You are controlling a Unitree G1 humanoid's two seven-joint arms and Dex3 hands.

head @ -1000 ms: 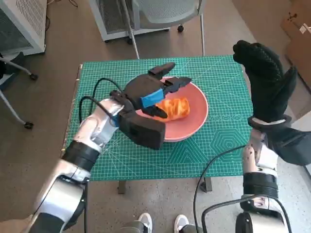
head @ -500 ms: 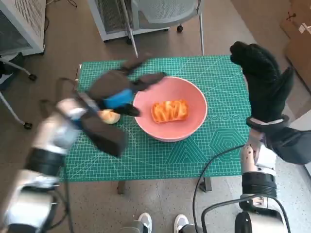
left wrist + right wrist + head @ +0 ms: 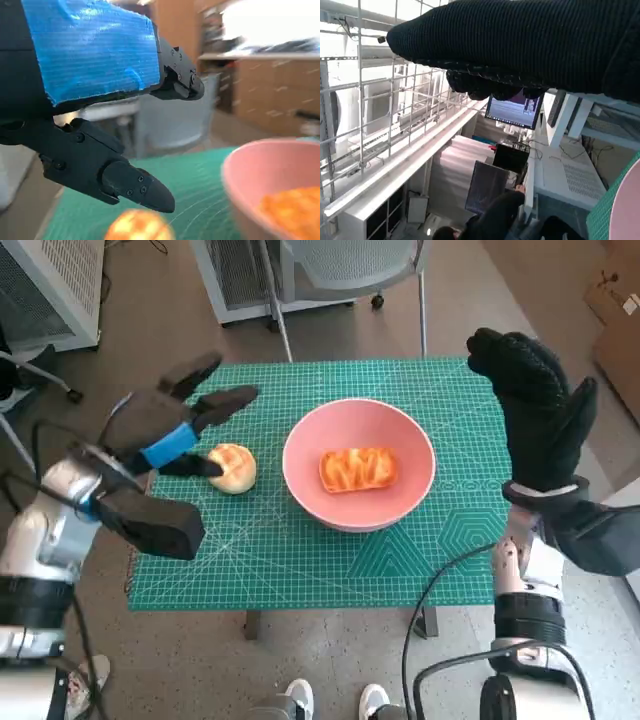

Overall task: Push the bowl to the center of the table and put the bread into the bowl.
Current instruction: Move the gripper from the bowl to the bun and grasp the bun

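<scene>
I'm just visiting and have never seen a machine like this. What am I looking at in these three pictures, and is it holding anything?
It is a humanoid robot at a small table covered by a green mat. The wide picture comes from a camera on its head, looking down; the other two come from cameras behind each wrist. The left robot hand, black with blue tape, hovers open by a round bun lying on the mat. The right robot hand, in a black knitted glove, is raised beside the table and holds nothing. A pink bowl sits near the middle with an orange bread inside. The right wrist picture mostly shows the room beyond.
</scene>
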